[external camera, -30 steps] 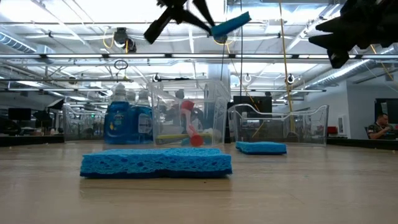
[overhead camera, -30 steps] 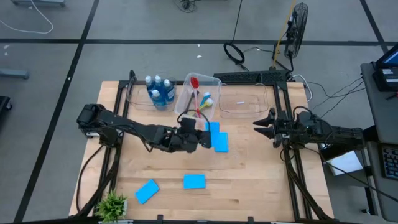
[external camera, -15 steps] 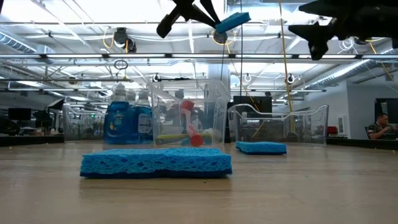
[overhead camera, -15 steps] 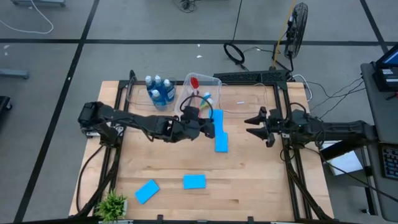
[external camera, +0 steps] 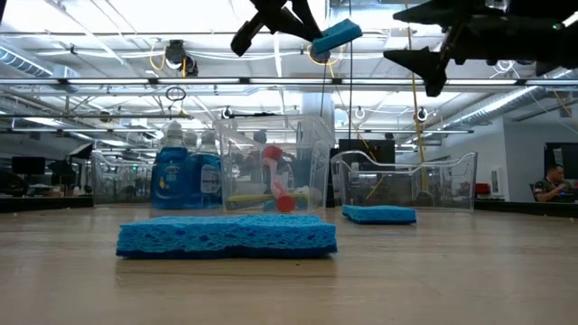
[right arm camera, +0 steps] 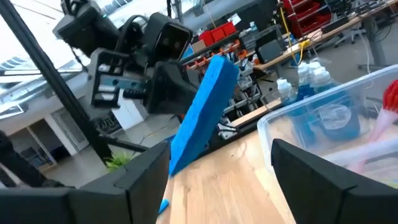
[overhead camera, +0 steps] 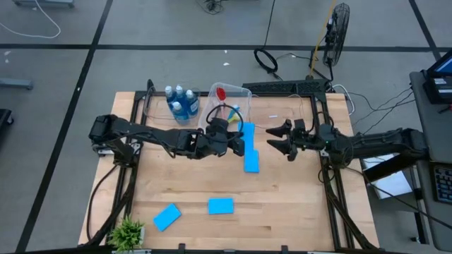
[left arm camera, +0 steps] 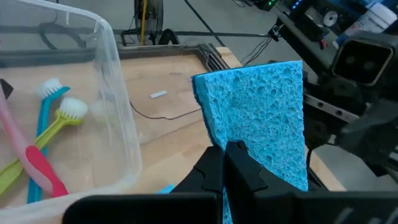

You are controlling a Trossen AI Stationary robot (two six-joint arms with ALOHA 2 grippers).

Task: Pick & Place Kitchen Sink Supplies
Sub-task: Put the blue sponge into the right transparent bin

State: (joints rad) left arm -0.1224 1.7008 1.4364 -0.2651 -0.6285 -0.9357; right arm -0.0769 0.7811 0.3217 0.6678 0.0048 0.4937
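My left gripper (overhead camera: pixel 238 139) is shut on a flat bright-blue sponge (overhead camera: pixel 247 133), high above the table's middle; the sponge also shows in the low view (external camera: pixel 336 34). My right gripper (overhead camera: pixel 274 141) is open and empty, just right of that sponge, with its fingers pointing at it (right arm camera: pixel 202 118). A second sponge (overhead camera: pixel 251 161) lies flat on the table below. Two more sponges (overhead camera: pixel 167 216) (overhead camera: pixel 221 206) lie near the front. Blue soap bottles (overhead camera: pixel 182 102) stand in the far-left clear bin. Brushes (overhead camera: pixel 227 113) lie in the middle bin. My left gripper pinches the sponge between its two fingers at one short end (left arm camera: pixel 249 163), one finger on each broad face. The fingers come level from the table's left. The sponge sticks out past the fingertips toward the right arm, tilted, lifted clear of the table.
Three clear bins stand along the far edge: one with bottles (overhead camera: pixel 159 109), one with brushes (overhead camera: pixel 240 95), one on the right (overhead camera: pixel 286 121). A small green plant (overhead camera: pixel 127 231) stands at the front-left corner. Bare wood lies at the front right.
My right gripper has gone toward the table's left, close to the held sponge, still open. My left gripper has carried the sponge a little toward the far edge and the right, clear of the table.
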